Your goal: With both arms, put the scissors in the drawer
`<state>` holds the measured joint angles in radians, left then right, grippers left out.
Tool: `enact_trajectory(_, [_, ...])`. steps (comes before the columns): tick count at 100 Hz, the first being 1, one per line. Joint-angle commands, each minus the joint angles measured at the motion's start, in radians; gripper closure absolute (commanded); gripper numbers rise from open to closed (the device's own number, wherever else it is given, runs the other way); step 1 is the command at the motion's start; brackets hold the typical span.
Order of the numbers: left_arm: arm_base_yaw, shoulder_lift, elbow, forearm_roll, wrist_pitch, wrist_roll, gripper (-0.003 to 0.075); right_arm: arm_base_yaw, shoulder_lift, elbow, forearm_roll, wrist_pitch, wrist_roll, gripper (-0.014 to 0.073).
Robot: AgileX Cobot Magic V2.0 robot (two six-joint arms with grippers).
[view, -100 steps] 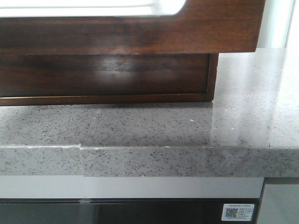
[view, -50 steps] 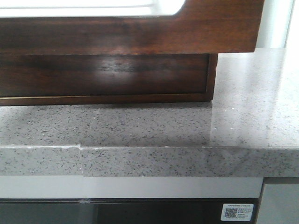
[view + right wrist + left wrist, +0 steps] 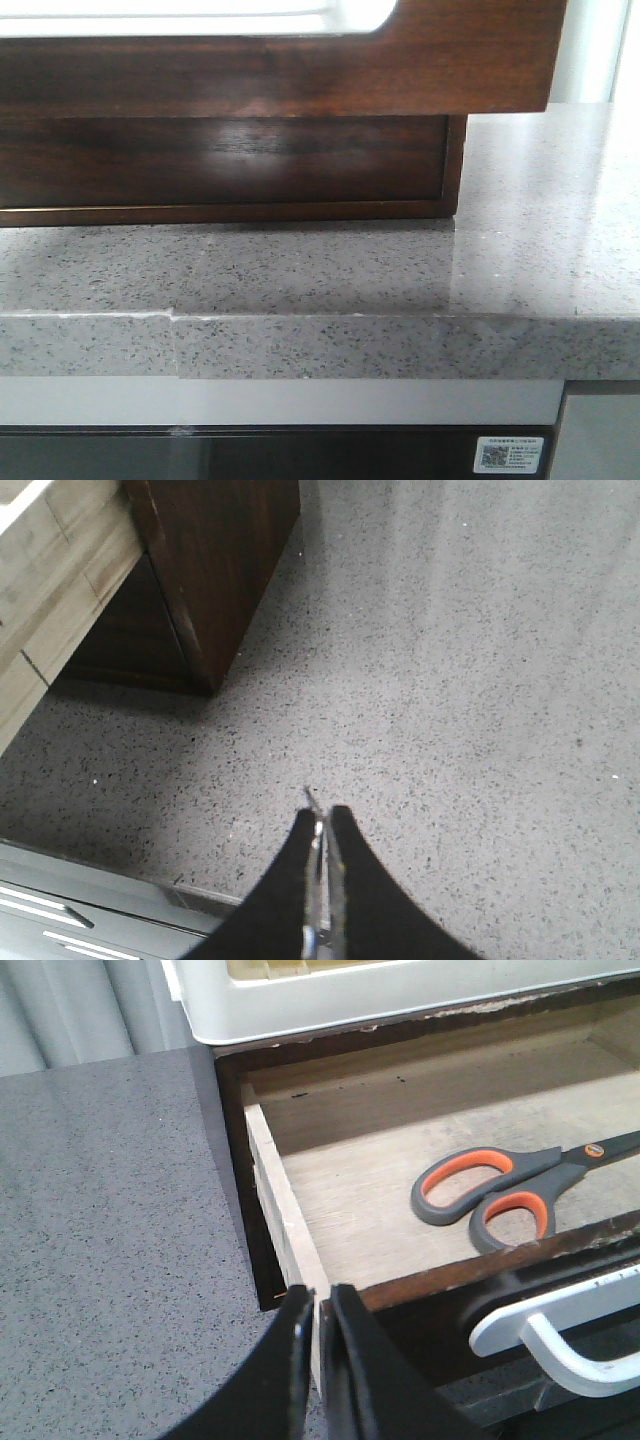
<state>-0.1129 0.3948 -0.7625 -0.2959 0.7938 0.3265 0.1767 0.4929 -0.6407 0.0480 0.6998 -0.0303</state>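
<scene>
Scissors (image 3: 497,1191) already lie flat on the pale floor of the open drawer (image 3: 300,1260), at the right of the left wrist picture, blades running off the right edge.

We judge that only closing is left, and that is where trouble could come. A skewed push could jam the drawer on its runners. The left gripper (image 3: 318,1305), jaws pressed together and holding nothing, sits right at the drawer's front corner and could be pinched. A hard shove might send the scissors sliding.

The right gripper (image 3: 322,825) is likewise closed and empty, low in its picture above the speckled counter (image 3: 480,680).

We count one pair of scissors, one open drawer, two grippers, one white handle (image 3: 560,1335) and one cream tray (image 3: 400,995).
</scene>
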Motion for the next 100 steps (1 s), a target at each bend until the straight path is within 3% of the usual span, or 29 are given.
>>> enact_trajectory(1, [-0.006,0.015,-0.025,-0.026,-0.066,-0.008,0.0741,-0.005,0.003,-0.026,-0.004,-0.081,0.001,0.0662])
enact_trajectory(33, [-0.006,0.015,-0.025,-0.026,-0.071,-0.008,0.0741,-0.005,0.003,-0.026,-0.004,-0.081,0.001,0.0662])
enact_trajectory(56, [0.021,-0.214,0.153,0.064,-0.154,-0.013,0.0741,-0.005,0.003,-0.026,-0.004,-0.081,0.001,0.0662])
enact_trajectory(73, [0.021,-0.339,0.398,0.086,-0.389,-0.023,0.0741,-0.005,0.003,-0.026,-0.004,-0.081,0.001,0.0662])
enact_trajectory(90, [0.018,-0.391,0.635,0.245,-0.651,-0.258,0.0741,-0.005,0.003,-0.026,-0.004,-0.079,0.001,0.0662])
enact_trajectory(100, [0.018,-0.418,0.729,0.261,-0.783,-0.282,0.0741,-0.005,0.003,-0.026,-0.004,-0.079,0.001,0.0662])
